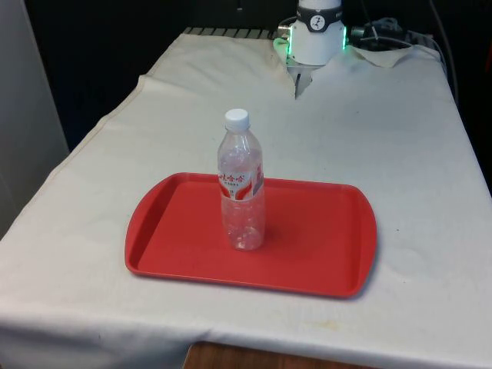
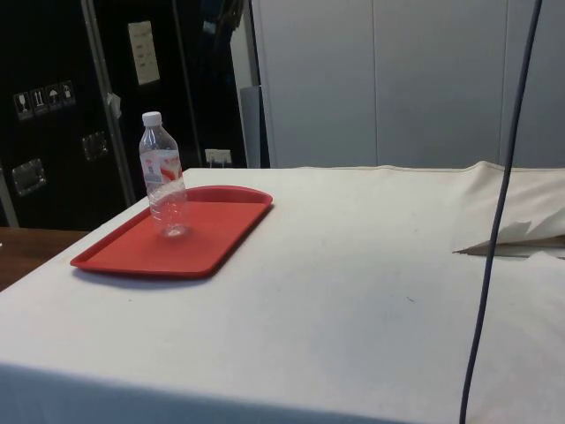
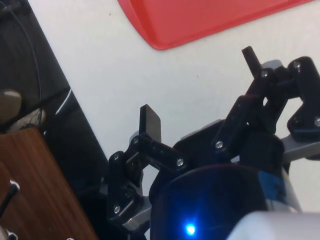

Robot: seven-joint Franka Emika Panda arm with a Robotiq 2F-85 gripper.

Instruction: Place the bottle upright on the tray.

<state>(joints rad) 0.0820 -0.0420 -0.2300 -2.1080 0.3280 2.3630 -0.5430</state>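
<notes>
From my remote station, the wrist view shows the gripper [image 3: 200, 85] with its fingers [image 3: 150, 123] spread wide apart, holding nothing and touching nothing, above the white-clothed surface [image 3: 150, 75] with a corner of the red tray [image 3: 200, 20] beyond them. The clear bottle [image 1: 242, 184], white-capped with a red-and-white label, stands upright near the middle of the tray [image 1: 315, 238], which lies flat on the surface [image 1: 384, 131]. In the side view I see a dark cable [image 2: 494, 230] hanging across the picture, well apart from the bottle [image 2: 164, 177].
</notes>
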